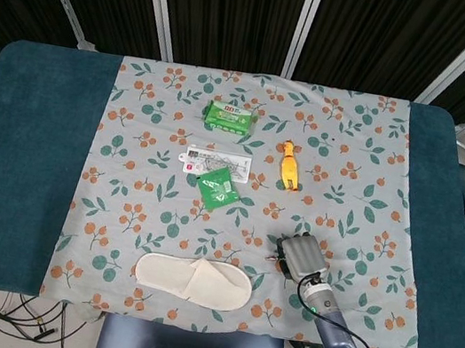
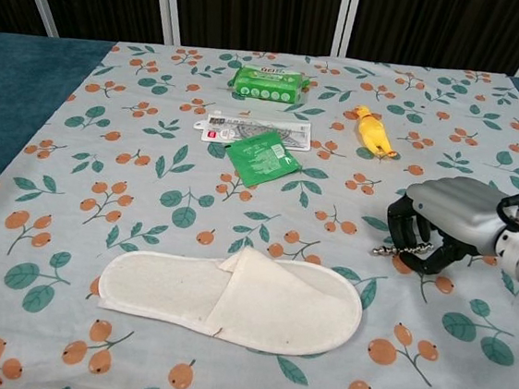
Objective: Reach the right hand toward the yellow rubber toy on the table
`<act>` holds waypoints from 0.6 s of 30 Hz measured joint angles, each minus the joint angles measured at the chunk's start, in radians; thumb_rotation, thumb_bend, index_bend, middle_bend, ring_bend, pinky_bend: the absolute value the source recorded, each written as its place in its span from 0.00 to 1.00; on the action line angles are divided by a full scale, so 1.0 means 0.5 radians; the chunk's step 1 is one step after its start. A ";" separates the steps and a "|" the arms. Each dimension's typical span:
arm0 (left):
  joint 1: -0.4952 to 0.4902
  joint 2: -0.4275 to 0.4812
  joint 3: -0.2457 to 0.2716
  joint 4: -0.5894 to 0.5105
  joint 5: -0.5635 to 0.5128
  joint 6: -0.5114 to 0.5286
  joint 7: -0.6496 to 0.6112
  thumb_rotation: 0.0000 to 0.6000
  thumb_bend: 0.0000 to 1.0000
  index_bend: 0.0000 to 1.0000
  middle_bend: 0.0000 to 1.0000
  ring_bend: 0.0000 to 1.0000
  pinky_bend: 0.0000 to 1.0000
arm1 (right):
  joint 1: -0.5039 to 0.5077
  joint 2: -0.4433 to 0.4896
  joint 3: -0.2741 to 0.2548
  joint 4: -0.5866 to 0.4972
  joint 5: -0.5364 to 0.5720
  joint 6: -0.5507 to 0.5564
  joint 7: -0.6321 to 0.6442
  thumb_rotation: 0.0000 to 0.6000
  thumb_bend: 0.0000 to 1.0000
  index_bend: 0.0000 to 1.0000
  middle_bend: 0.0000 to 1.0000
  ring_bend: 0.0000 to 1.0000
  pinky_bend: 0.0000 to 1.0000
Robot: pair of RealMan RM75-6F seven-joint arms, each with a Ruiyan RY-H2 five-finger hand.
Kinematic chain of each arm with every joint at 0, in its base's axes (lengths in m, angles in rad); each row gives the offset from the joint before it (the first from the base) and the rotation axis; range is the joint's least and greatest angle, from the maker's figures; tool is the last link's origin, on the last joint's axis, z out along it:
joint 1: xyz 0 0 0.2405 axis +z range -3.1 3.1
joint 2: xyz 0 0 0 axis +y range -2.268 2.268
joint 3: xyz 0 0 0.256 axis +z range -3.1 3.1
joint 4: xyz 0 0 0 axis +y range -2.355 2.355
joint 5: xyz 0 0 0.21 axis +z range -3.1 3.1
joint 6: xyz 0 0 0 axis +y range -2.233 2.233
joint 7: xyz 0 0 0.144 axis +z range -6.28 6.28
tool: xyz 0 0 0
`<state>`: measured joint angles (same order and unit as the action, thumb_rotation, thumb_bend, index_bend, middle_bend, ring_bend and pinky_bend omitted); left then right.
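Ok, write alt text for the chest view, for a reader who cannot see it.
The right robot hand, fingers curled around a small metal bead chain, hovers low over a floral tablecloth, well short of a yellow rubber toy lying farther back. A white slipper lies in front; a green packet, a green sachet and a white card lie toward the back.

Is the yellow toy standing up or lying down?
Lying down: the yellow toy rests flat on the tablecloth, far from the right hand.
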<state>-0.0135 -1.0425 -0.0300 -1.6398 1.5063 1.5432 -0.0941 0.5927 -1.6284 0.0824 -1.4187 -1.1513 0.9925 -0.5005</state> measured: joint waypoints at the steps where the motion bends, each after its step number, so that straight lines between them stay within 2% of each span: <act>1: 0.000 0.000 0.000 0.000 0.000 0.000 -0.001 1.00 0.25 0.02 0.04 0.01 0.00 | 0.000 0.010 0.005 -0.011 0.002 -0.001 0.011 1.00 0.36 0.59 0.47 0.49 0.38; 12: 0.000 0.002 0.000 -0.007 0.003 0.002 -0.001 1.00 0.25 0.02 0.04 0.01 0.00 | 0.021 0.092 0.077 -0.101 0.022 0.016 0.037 1.00 0.36 0.59 0.47 0.49 0.38; 18: 0.001 0.003 0.001 -0.003 0.005 0.002 -0.011 1.00 0.25 0.02 0.04 0.01 0.00 | 0.058 0.205 0.172 -0.185 0.084 0.011 0.039 1.00 0.36 0.59 0.47 0.49 0.38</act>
<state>-0.0129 -1.0408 -0.0295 -1.6414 1.5087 1.5443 -0.0996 0.6217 -1.5259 0.1686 -1.5110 -1.1093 0.9982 -0.4807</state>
